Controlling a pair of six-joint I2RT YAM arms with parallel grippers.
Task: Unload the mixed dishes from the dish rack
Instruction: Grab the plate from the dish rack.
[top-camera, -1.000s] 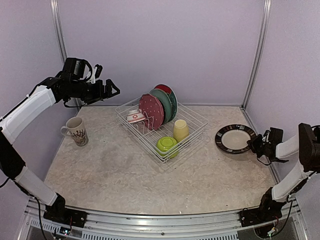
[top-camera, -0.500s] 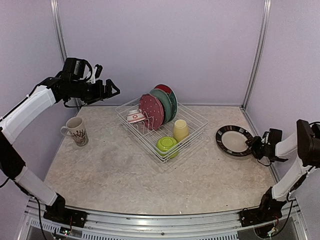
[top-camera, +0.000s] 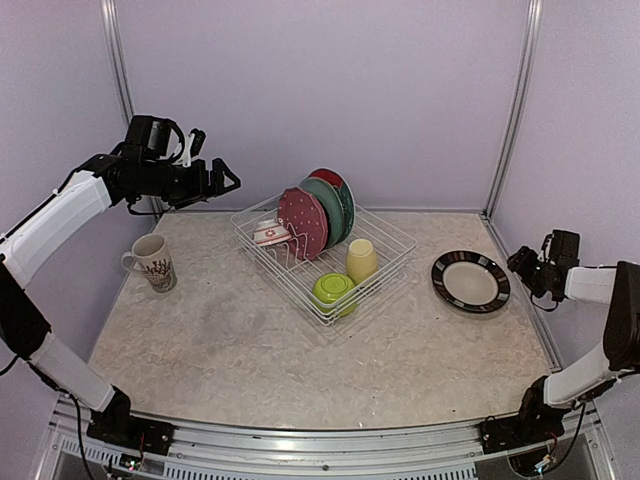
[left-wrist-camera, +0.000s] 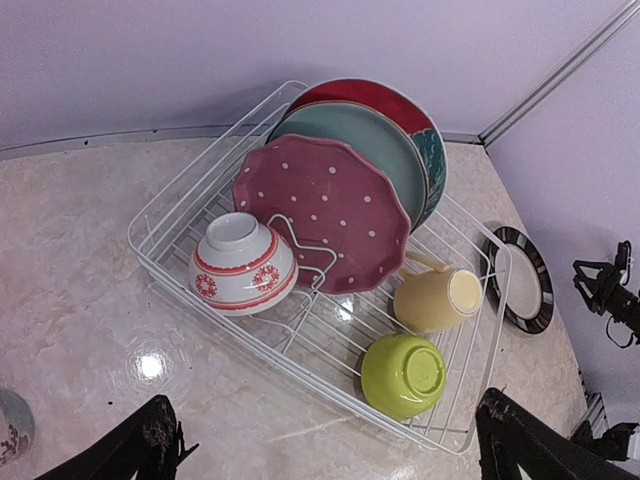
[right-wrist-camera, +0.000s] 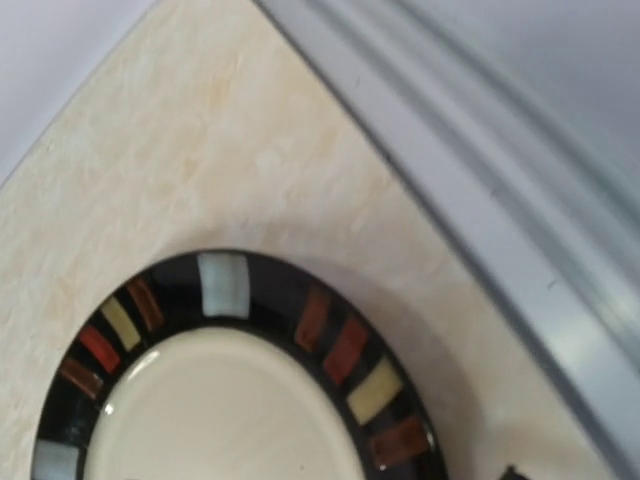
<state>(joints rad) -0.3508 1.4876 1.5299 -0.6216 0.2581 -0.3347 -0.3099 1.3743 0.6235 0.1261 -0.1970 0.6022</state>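
Observation:
The white dish rack (top-camera: 398, 240) (left-wrist-camera: 180, 190) holds three upright plates: red (top-camera: 330, 178), teal (top-camera: 322, 192) and pink-dotted (top-camera: 303, 222). A small red-white bowl (top-camera: 271, 233), a pale yellow cup (top-camera: 361, 259) and an upturned lime green bowl (top-camera: 334, 289) also sit in it. My left gripper (top-camera: 225, 180) (left-wrist-camera: 335, 450) hovers open, high and to the left of the rack. A dark-rimmed plate (top-camera: 470, 280) (right-wrist-camera: 220, 285) lies flat on the table at the right. My right gripper (top-camera: 520, 265) stands open just right of that plate, apart from it.
A patterned cream mug (top-camera: 152, 262) stands on the table at the left, below my left arm. A metal corner post (top-camera: 510, 110) and the right wall are close behind my right gripper. The marbled tabletop (top-camera: 300, 350) stretches in front of the rack.
My right gripper has opened, let go of the dark plate and drawn back to the right. The plate now lies flat. The left arm has not moved.

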